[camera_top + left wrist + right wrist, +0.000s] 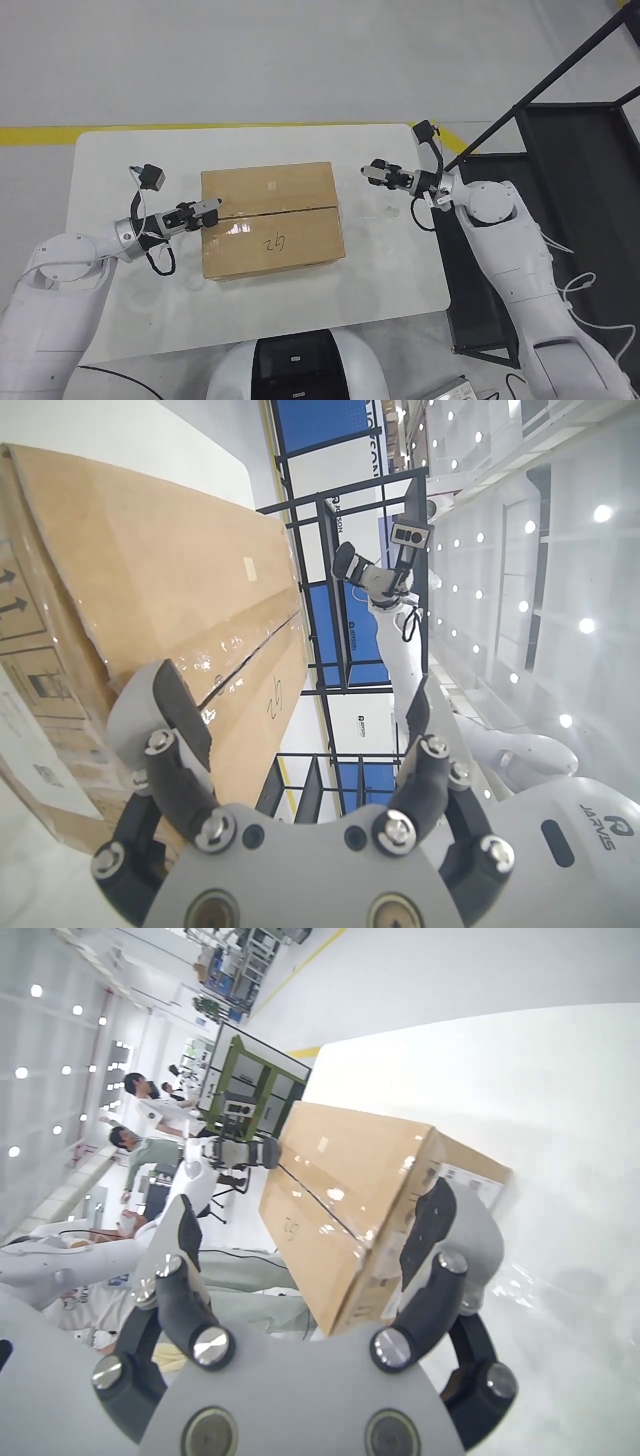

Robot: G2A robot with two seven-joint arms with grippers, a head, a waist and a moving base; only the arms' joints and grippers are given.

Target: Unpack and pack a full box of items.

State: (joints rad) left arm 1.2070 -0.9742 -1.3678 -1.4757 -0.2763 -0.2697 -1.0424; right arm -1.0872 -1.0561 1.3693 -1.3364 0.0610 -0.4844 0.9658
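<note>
A closed cardboard box [271, 219] sits in the middle of the white table [380, 280], its top flaps joined by clear tape along the centre seam. My left gripper [207, 212] is open at the box's left end, level with the seam, one finger [177, 705] right at the box's top edge. In the left wrist view the box [150, 590] stretches away from the fingers. My right gripper [373, 174] is open and stands a short way off the box's right end, above the table. The right wrist view has the box [345, 1198] ahead of the spread fingers.
A black metal rack [560, 200] stands just off the table's right side. Yellow floor tape [40, 134] runs behind the table. Bare table surface lies in front of and behind the box.
</note>
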